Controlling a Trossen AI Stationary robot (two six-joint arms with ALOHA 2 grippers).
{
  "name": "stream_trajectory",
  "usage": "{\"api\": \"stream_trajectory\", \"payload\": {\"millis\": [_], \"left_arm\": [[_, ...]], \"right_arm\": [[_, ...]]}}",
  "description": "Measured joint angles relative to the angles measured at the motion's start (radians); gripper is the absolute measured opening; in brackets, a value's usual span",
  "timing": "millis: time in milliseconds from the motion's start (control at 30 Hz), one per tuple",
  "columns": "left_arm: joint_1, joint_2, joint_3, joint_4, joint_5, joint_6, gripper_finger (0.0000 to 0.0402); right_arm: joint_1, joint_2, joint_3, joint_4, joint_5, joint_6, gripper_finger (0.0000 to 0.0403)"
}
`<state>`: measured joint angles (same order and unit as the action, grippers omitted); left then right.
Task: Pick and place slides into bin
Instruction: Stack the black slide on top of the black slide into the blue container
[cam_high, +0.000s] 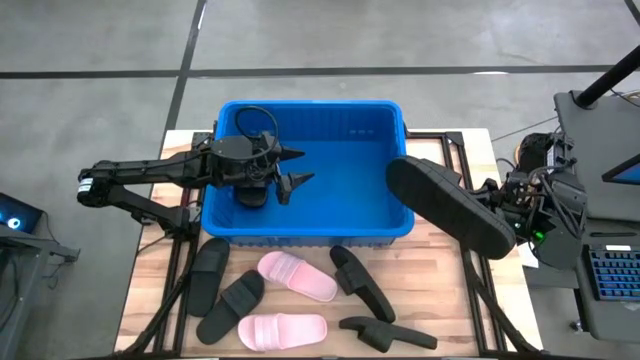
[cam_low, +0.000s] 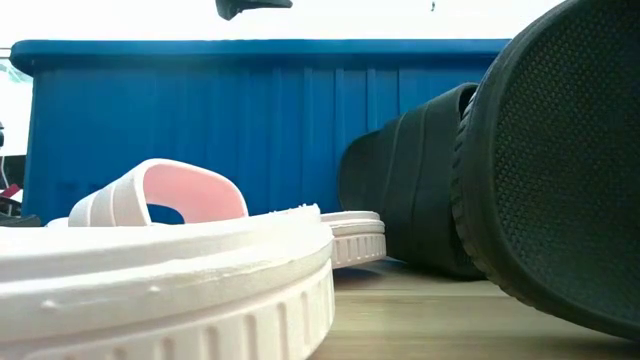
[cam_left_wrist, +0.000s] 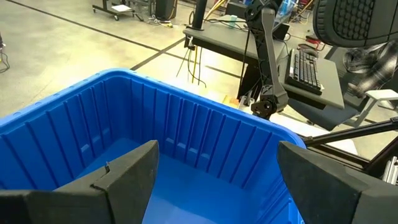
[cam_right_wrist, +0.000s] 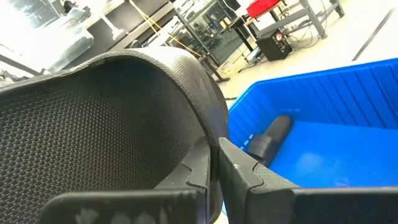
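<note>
The blue bin (cam_high: 310, 225) stands at the table's far middle. My left gripper (cam_high: 298, 168) hovers open over its left half, fingers pointing toward the table's right, touching nothing. My right gripper (cam_high: 495, 205) at the bin's right side is shut on a black slide (cam_high: 445, 205), held sole-up with one end over the bin's right rim. On the wood in front of the bin lie two pink slides (cam_high: 297, 276) (cam_high: 282, 330) and several black ones (cam_high: 208, 275) (cam_high: 360, 283). The low view shows a pink slide (cam_low: 160, 205) close up. My right gripper pinches the black slide between its two shut fingers (cam_right_wrist: 242, 171) at the edge of one long side (cam_right_wrist: 208, 146), toward its right-hand end. The fingers come in level from the table's right. The slide is lifted clear, its textured sole (cam_right_wrist: 106, 106) turned up.
A black slide lies in the bin under my left gripper. A dark frame rail (cam_high: 455, 150) runs along the table's right side. Beyond the table stand desks, a keyboard (cam_left_wrist: 308, 65) and equipment (cam_high: 600, 200).
</note>
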<state>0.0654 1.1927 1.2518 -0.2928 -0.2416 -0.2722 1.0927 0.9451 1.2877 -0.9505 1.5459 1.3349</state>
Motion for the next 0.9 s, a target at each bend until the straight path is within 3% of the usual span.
{"api": "stream_trajectory", "payload": {"millis": [200, 400, 900], "left_arm": [[0.000, 0.000, 0.000, 0.000, 0.000, 0.000, 0.0310], [0.000, 0.000, 0.000, 0.022, 0.000, -0.001, 0.0310], [0.000, 0.000, 0.003, 0.270, 0.012, 0.042, 0.0310]], "right_arm": [[0.000, -0.002, 0.000, 0.002, -0.009, -0.055, 0.0013], [0.000, 0.012, 0.040, 0.065, -0.172, -0.408, 0.0013], [-0.001, 0.039, 0.224, 0.120, -0.283, -1.069, 0.0012]]}}
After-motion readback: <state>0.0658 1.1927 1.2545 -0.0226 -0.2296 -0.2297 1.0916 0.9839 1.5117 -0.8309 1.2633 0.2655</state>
